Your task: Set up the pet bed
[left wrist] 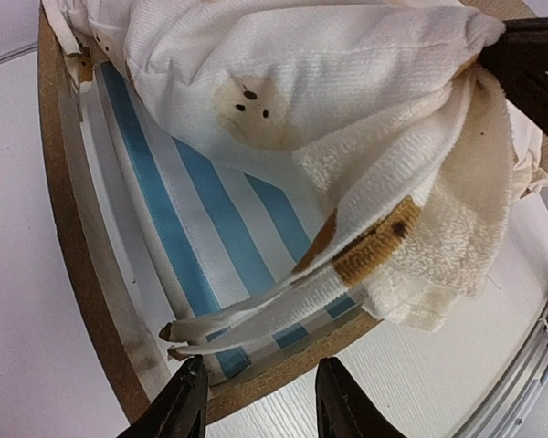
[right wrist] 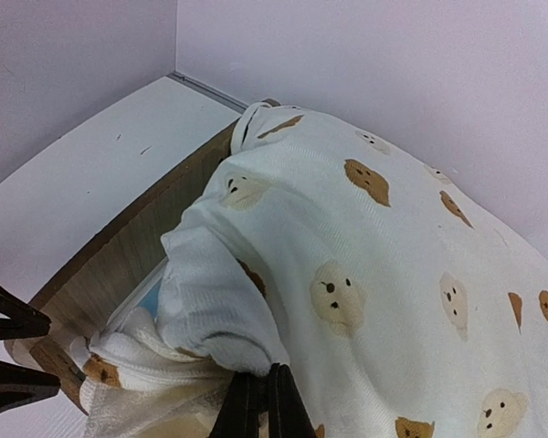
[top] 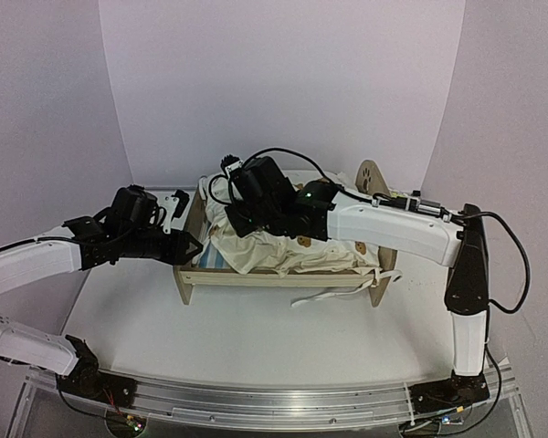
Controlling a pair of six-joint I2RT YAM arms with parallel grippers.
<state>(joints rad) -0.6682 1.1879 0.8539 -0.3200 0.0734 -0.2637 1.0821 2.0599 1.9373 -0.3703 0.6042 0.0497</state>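
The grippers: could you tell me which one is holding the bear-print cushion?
The right gripper, pinched shut on the cushion; the left gripper stands open at the pet bed frame, holding nothing.

The bear-print cushion (top: 256, 246) covers most of the pet bed (top: 274, 278). The striped base shows only as a sliver at the end nearest the left gripper (left wrist: 261, 363) from above, and as a wedge in the left wrist view. That gripper's fingers are cropped by the bottom edge. From above, the right arm's wrist hides the right gripper (right wrist: 260, 372). In its own view the fingers seem closed on a cushion fold, but cloth buries the pinch itself. The arm partly hides the far end board (top: 373, 176).
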